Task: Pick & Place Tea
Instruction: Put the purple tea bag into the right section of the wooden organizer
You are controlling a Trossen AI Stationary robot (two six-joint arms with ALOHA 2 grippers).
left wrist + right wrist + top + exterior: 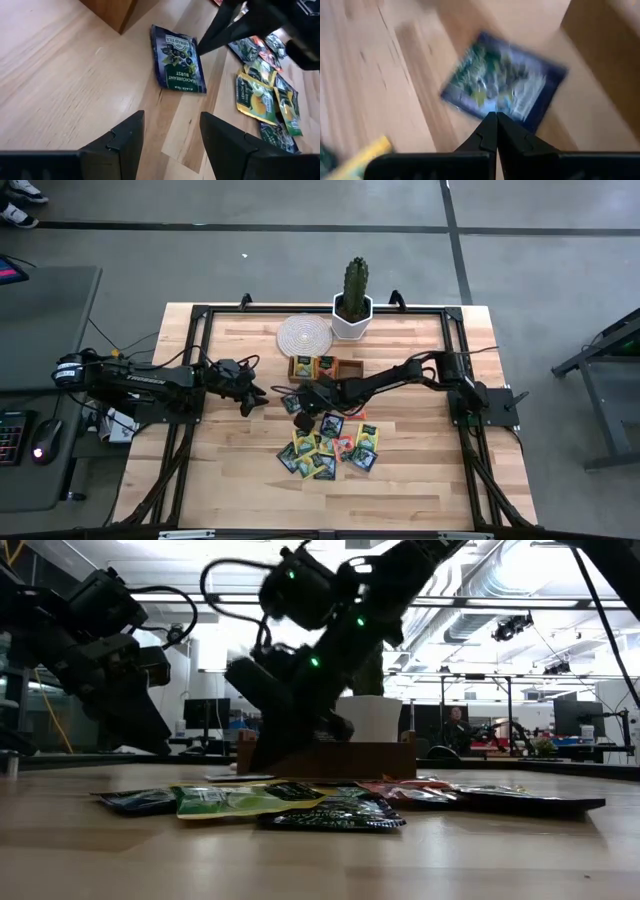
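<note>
A dark blue tea packet (177, 60) lies flat on the wood, apart from the rest, beside the corner of the brown tray (115, 10); the high view shows this packet (290, 402) too. Several yellow, green, orange-red and dark packets lie in a loose pile (332, 446) toward the near edge. My right gripper (496, 116) is shut, pointing down, its tips at the dark blue packet's (505, 85) edge. My left gripper (170, 130) is open and slanting down, a short way to the left of that packet, touching nothing. My right gripper stands with its shut fingers (215, 30) slanting down from above at the edge of the dark blue packet (199, 60) that faces the pile. The packet lies flat on the table. Whether the tips touch it, I cannot tell.
The tray (325, 367) holds some packets. Behind it stand a cactus in a white pot (352, 305) and a round woven mat (303, 335). A black frame (195, 360) borders the table. Bare wood lies left of the pile (230, 460).
</note>
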